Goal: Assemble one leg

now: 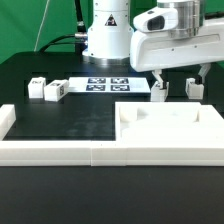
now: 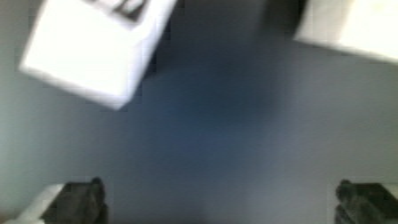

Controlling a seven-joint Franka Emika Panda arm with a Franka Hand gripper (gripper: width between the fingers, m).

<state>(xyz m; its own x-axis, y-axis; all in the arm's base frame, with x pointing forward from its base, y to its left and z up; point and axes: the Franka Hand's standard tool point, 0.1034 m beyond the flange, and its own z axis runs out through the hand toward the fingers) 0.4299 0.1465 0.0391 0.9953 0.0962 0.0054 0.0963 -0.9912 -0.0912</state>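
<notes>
1. Tool (image 1: pixel 178 84): two-finger, on the white arm. It hangs low over the black bench (image 1: pixel 70 115) at the exterior view's right, behind the large flat white square tabletop piece (image 1: pixel 165 128).
2. Tool state: fingers spread wide apart. In the wrist view the two dark fingertips (image 2: pixel 71 203) sit at opposite sides of the frame.
3. Grip: the gap between the fingers shows only dark bench surface in the wrist view, so the tool pinches no part.
4. Task parts are small white plastic rectangular posts with black-and-white square tags. Four are visible in the exterior view.
   - Leg A (image 1: pixel 37 88) and leg B (image 1: pixel 55 90) lie close together at the exterior view's left, well apart from the tool.
   - Leg C (image 1: pixel 158 93) sits just beside the finger on the exterior view's left.
   - Leg D (image 1: pixel 193 88) sits just beside the other finger.
   - Cannot tell whether either finger touches C or D.
5. The wrist view is blurred. A tagged leg (image 2: pixel 86 52) lies tilted ahead of the fingertips and apart from them. A second white piece (image 2: pixel 350 25) shows at the frame corner, too blurred to identify.
6. The marker board (image 1: pixel 108 83) lies flat between legs B and C, in front of the white robot base (image 1: pixel 105 35).
7. A low white wall (image 1: pixel 50 150) runs across the bench.
</notes>
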